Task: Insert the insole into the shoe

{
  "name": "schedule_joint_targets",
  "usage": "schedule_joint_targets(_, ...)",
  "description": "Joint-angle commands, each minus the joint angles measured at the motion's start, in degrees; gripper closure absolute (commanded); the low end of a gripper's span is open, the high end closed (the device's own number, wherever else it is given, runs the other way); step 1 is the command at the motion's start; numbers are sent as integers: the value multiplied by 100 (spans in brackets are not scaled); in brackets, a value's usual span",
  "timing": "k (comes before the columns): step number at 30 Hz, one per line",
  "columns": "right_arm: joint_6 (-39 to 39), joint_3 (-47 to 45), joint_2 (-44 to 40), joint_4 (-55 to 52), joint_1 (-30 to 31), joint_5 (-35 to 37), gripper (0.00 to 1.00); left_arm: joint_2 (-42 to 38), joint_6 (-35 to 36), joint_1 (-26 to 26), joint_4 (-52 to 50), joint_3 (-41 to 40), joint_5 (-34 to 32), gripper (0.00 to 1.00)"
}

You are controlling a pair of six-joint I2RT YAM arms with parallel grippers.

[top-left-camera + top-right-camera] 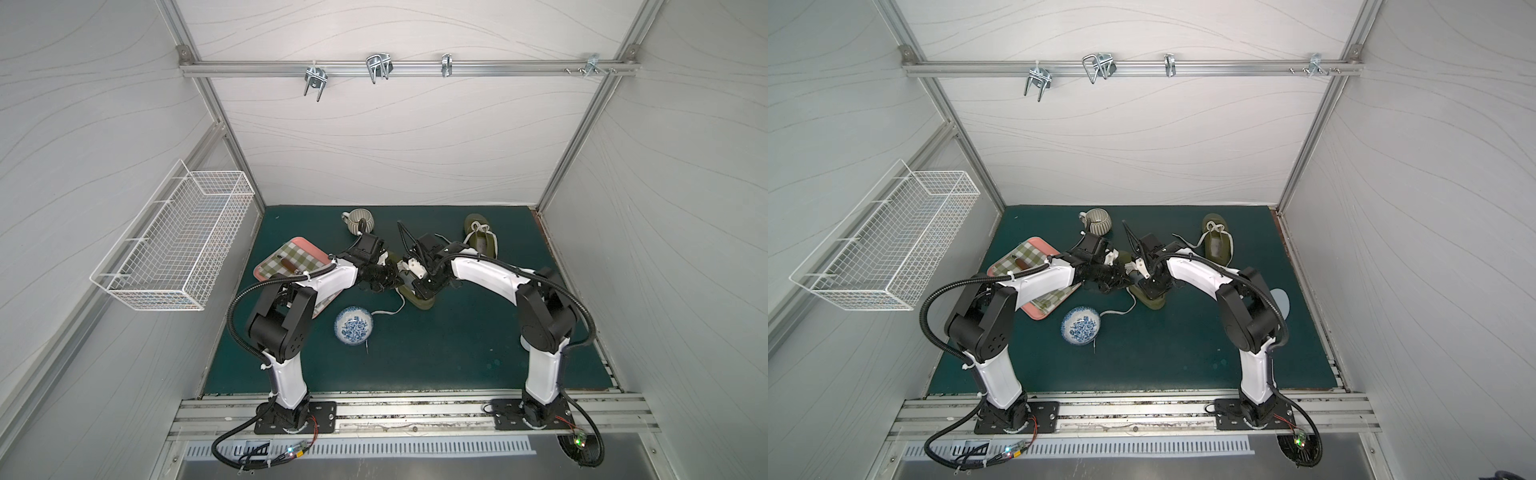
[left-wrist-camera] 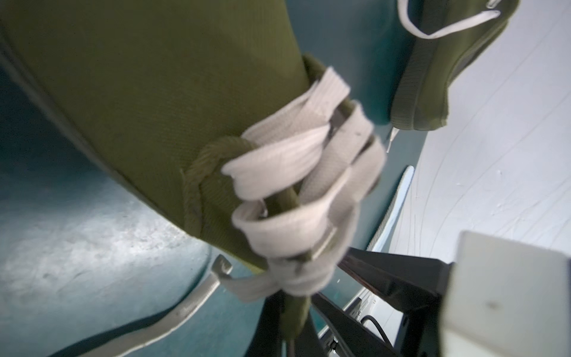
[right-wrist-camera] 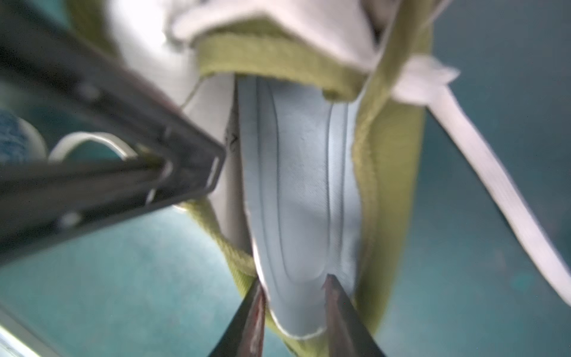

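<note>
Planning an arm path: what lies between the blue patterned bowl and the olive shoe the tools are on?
A loose white shoelace on the green mat, running from the shoe toward the bowl; both top views show it.

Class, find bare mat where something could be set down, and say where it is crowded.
Bare: the wide front strip between bowl and rail; the stretch between bowl and right arm. Crowded: mid-mat, around tray, mug and shoe.

**Both top views:** the shoe is largely covered from above, with its near end and a bit of its far part between the grippers exposed. The left arm hides part of the tray. The brown item on the tray is too small to identify.

**Right wrist view, blurred:** the insole runs out of sight inside the shoe.
</note>
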Motion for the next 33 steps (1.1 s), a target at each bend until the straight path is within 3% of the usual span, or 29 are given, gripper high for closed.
schedule_joint_targets(1, 129, 39, -427, -399, 53, 38, 59, -275, 75, -26, 130, 177, 275, 100)
schedule_joint_targets(8, 303, -114, -700, -377, 53, -381, 56, -212, 114, -25, 116, 224, 288, 100)
schedule_joint_targets(12, 334, -225, -663, -259, 47, -464, 74, -194, 111, -26, 127, 233, 296, 100)
schedule_joint_targets(23, 331, -357, 291, 504, -268, -681, 87, -229, 103, -26, 147, 199, 365, 100)
schedule_joint_targets(29, 141, -68, 874, 334, -159, -718, 98, -249, 26, -26, 300, 159, 436, 100)
schedule_joint_targets(31, 201, -149, 796, 293, -155, -719, 98, -259, 17, -26, 304, 153, 446, 100)
schedule_joint_targets(33, 244, -186, 550, 175, -125, -612, 90, -260, 80, -26, 189, 196, 406, 100)
